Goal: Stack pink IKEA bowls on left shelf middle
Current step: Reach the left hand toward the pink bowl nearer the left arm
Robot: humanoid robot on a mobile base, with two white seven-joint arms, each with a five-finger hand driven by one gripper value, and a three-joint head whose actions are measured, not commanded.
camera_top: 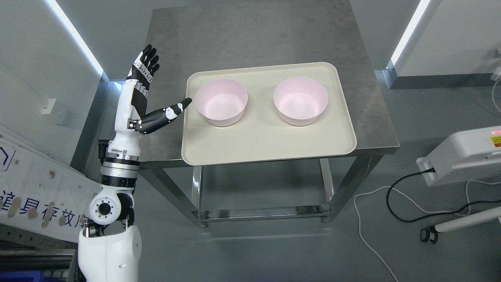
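A: Item one, containers?
B: Cream tray (266,145), rectangular with rounded corners, on the grey metal table (250,35); its near edge overhangs the table's front rim. It carries two pink bowls, both upright, both empty, well apart from each other

A: Positions, taken from the tray?
B: Left bowl (221,102) in the tray's far-left part; right bowl (300,100) in its far-right part. Neither is stacked; neither touches the tray's rim

A: Item two, the hand?
B: Left hand (145,92), black and white, just outside the tray's left edge, raised over the table. Fingers (148,62) straight and spread, pointing away from the camera; thumb (172,111) stretched toward the tray, its tip at the left rim, close to the left bowl. It holds nothing

A: Any writing or labels?
B: No brand mark readable on bowls or tray. White board (35,188) far left of the tray, down at floor level, bears blue Chinese characters, only partly in view. White device (465,154) right of the tray shows a red-lit spot; a black cable (407,203) runs from it across the floor
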